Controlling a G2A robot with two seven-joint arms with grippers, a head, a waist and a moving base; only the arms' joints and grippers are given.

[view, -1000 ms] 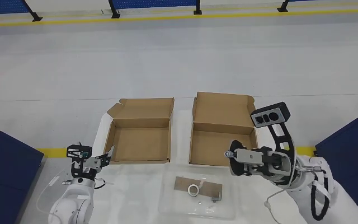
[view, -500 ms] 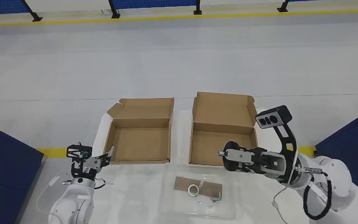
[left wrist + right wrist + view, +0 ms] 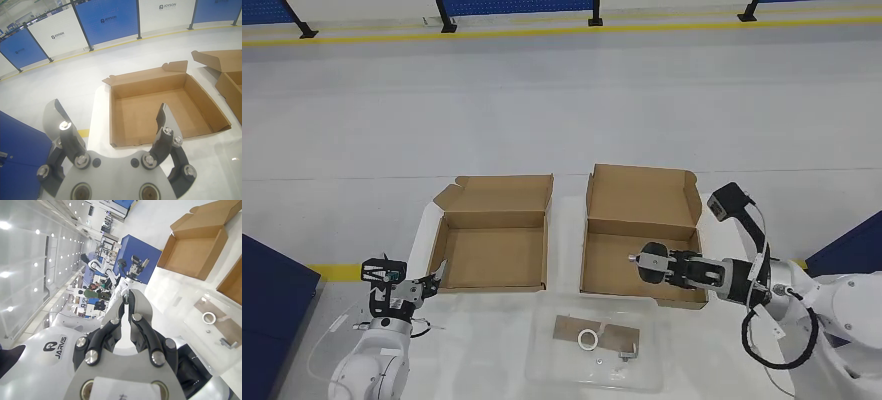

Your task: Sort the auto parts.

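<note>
**Left gripper** [image 3: 109, 106]: you'll find it well to the left of the clear shallow plastic tray [image 3: 542, 372], about level with the tray's far edge, over the white table [image 3: 472, 335]. Its two fingers stand wide apart.

**Left-hand open brown cardboard box** [image 3: 492, 255]: behind the tray and off to its left. The lid flap is folded back, away from the tray. The floor is bare cardboard.

**Tray contents, left to right:**
- A flat brown cardboard strip [image 3: 567, 327] lies on the floor across the tray's middle, running from its left part to its right part.
- A white ring [image 3: 587, 338] lies flat on the strip near the tray's centre.
- A tiny silver bit [image 3: 208, 331] sits on the tray floor between the ring and the bracket, nearer the ring. It is too small for you to tell its kind.
- A grey angled metal bracket [image 3: 629, 350] lies right of the tray's centre, apart from the ring.

**Right-hand open brown cardboard box** [image 3: 612, 265]: directly behind the tray, with its front wall close to the tray's far edge. The lid flap is folded back.

**Right gripper** [image 3: 129, 294]: raised, just beyond the tray's far edge toward the tray's right end, above the front part of that box. Its fingers are drawn together on a small silver piece [image 3: 126, 297] pinched at the very tips. You can't make out what kind of part it is.
</note>
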